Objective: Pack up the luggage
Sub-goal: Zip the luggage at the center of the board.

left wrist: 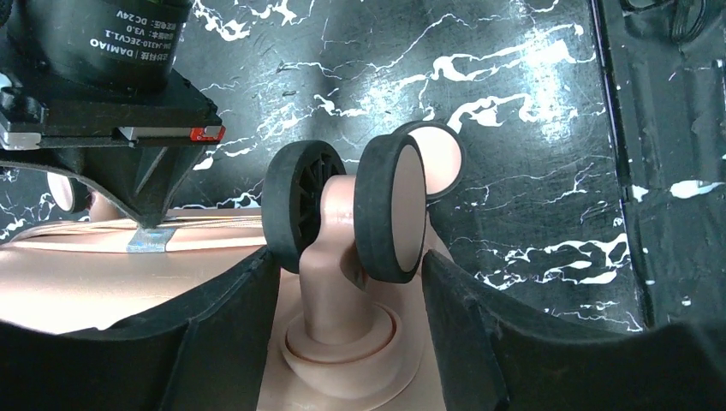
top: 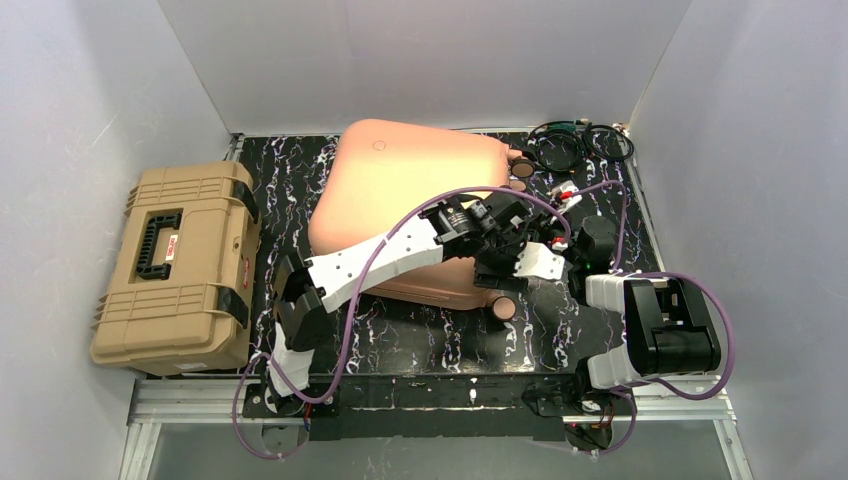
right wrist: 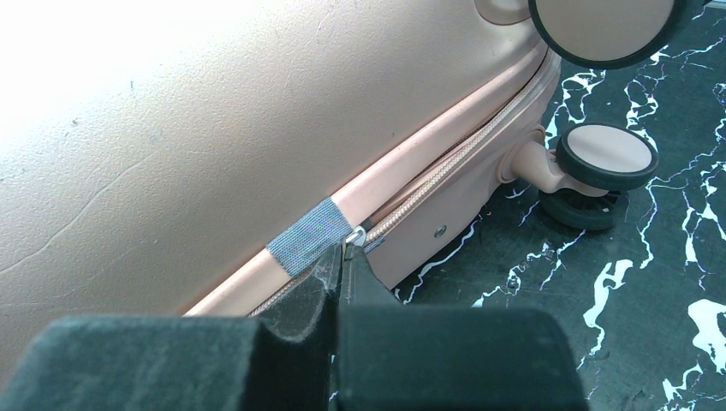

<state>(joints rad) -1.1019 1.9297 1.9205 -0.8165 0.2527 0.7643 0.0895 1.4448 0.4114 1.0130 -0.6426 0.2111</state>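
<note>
The peach-pink luggage (top: 400, 190) lies shut and flat on the black marbled table. My left gripper (top: 505, 232) reaches over its right end. In the left wrist view the gripper (left wrist: 342, 265) straddles a twin caster wheel (left wrist: 389, 205), with both fingers against the black tyres. My right gripper (top: 497, 278) is at the middle of the luggage's right end. In the right wrist view it (right wrist: 347, 257) is shut on the silver zipper pull (right wrist: 355, 233), next to a grey tape patch (right wrist: 308, 235) on the shell (right wrist: 171, 128) seam.
A tan ribbed toolbox (top: 180, 265) with a black handle sits shut at the left. Coiled black cables (top: 575, 145) lie at the back right corner. More caster wheels (right wrist: 604, 158) stick out from the luggage's right end. White walls close in three sides.
</note>
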